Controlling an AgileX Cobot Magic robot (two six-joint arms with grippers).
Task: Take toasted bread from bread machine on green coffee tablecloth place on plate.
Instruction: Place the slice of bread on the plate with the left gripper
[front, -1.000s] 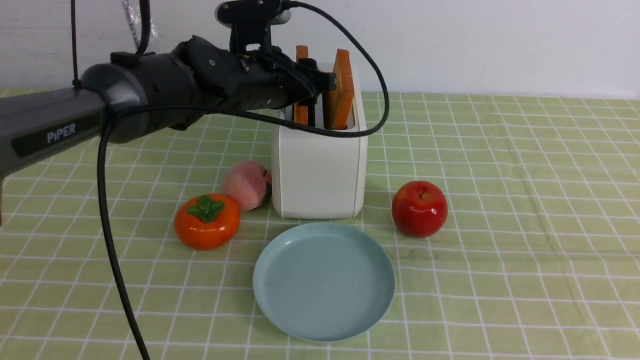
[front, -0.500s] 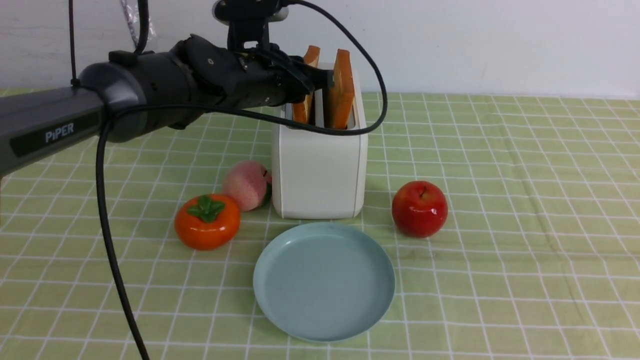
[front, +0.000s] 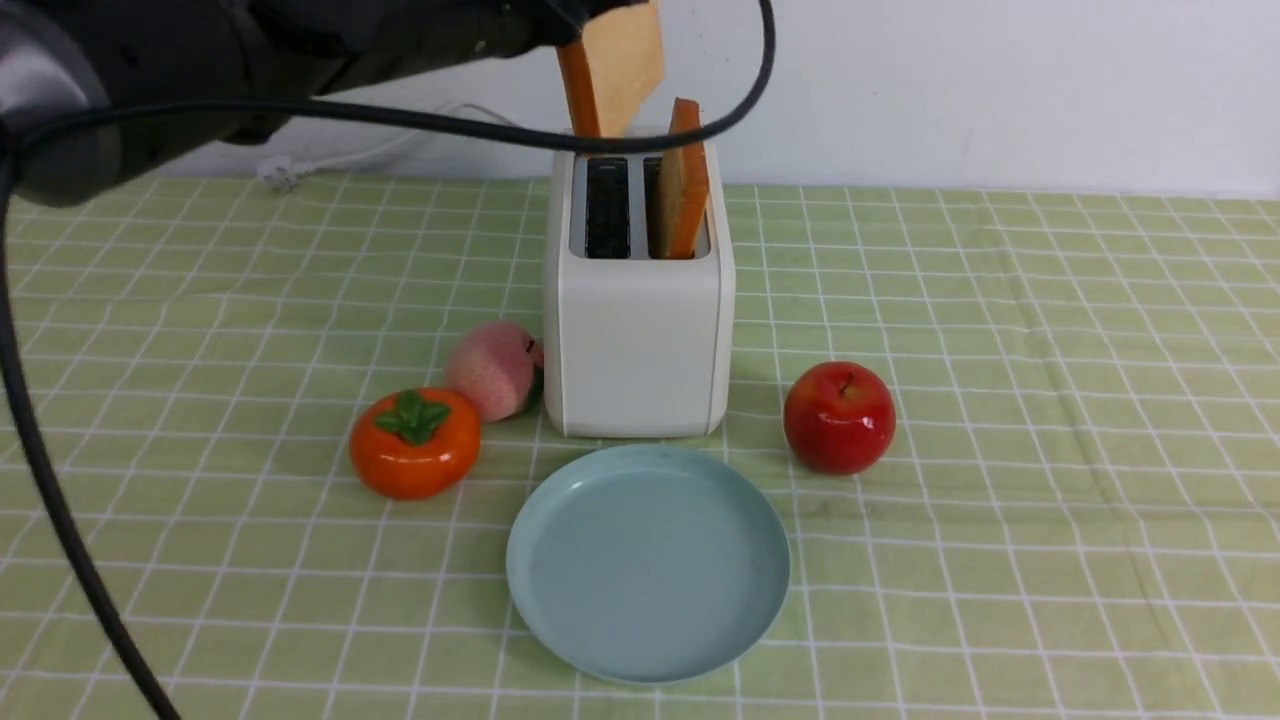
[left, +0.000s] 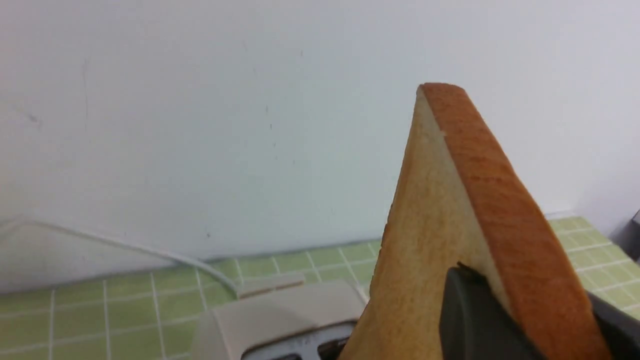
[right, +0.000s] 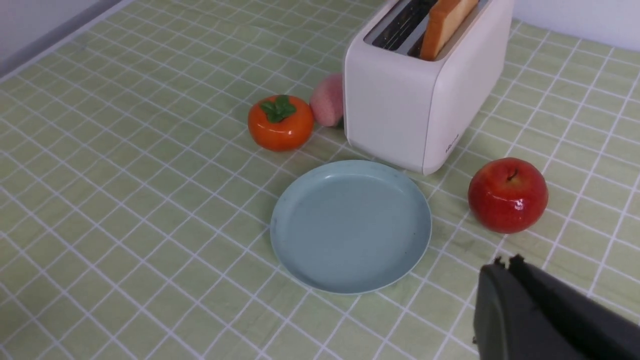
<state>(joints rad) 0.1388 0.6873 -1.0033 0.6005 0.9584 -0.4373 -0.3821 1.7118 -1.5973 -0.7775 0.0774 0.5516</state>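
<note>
My left gripper (front: 578, 14) (left: 525, 286) is shut on one slice of toasted bread (front: 612, 66) (left: 450, 220), which hangs tilted just above the empty left slot of the bread machine (front: 635, 330). Its dark fingers (left: 467, 315) pinch the slice's two faces. A second slice (front: 683, 185) (right: 445, 24) stands in the right slot. The pale blue-green plate (front: 648, 565) (right: 350, 225) lies empty in front of the bread machine (right: 400, 110) on the green coffee tablecloth (front: 1050, 400). My right gripper (right: 506, 261) shows only in its wrist view, shut and empty, above the cloth near the plate.
A red apple (front: 838, 417) (right: 507, 195) sits right of the bread machine. A peach (front: 490, 370) and an orange persimmon (front: 413, 442) sit on its left. My left arm's black cable (front: 450, 125) loops over the toaster top. A white cord (front: 330, 160) trails behind.
The left gripper closed on the left slice and lifted it out of its slot. The arm rose until most of it left the top of the front view.
</note>
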